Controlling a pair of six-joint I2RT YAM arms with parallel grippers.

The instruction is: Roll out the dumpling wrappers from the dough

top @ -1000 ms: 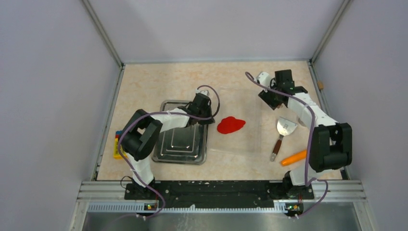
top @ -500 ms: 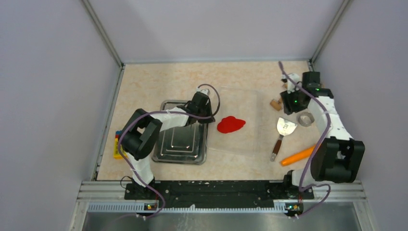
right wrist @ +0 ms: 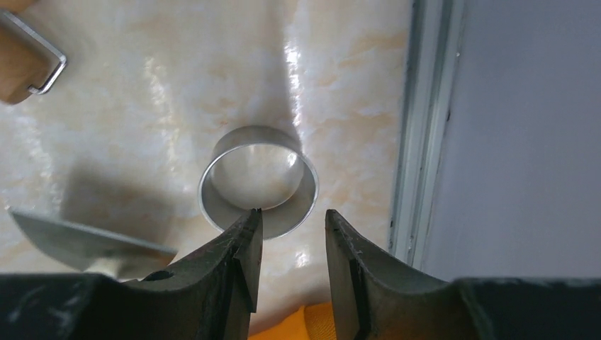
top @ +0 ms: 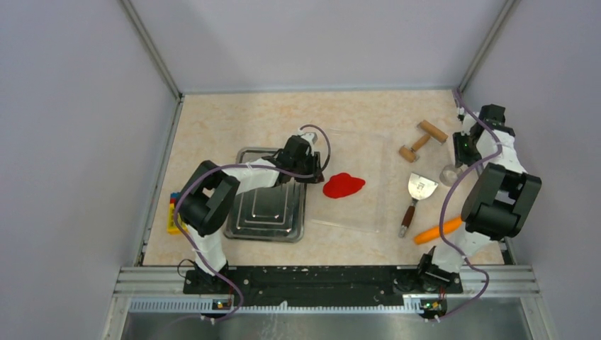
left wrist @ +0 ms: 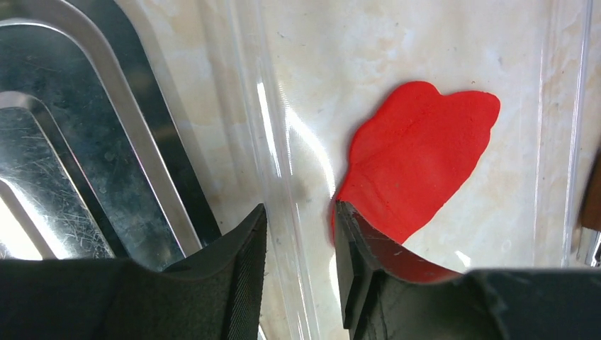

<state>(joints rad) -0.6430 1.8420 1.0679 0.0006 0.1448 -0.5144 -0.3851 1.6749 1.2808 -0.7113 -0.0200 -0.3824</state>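
Top view: your left gripper (top: 315,174) and right gripper (top: 455,163) are both too small and too shadowed by their wrists here to tell how their claws stand. The table (top: 212,127) is pale marbled stone, walled by plain grey panels. The dough (top: 344,185), a flat, irregular bright red piece, lies on a clear plastic sheet (top: 361,145) just right of a steel tray (top: 268,205). A wooden rolling pin (top: 422,140), a spatula (top: 418,191) and an orange rolling pin lie further right.

Left wrist view: the frame cuts off the tray's stepped, scratched rim. Your left claw is apart, straddling the glossy sheet's left edge. The right fingertip (left wrist: 354,241) overlaps the dough's near corner; whether it touches is unclear.

Right wrist view: only corners of the spatula blade, wooden pin and orange pin show. Your right claw is apart, hovering at the near wall of a shiny metal ring (right wrist: 259,180) beside the grey wall rail (right wrist: 418,127), clamping nothing.
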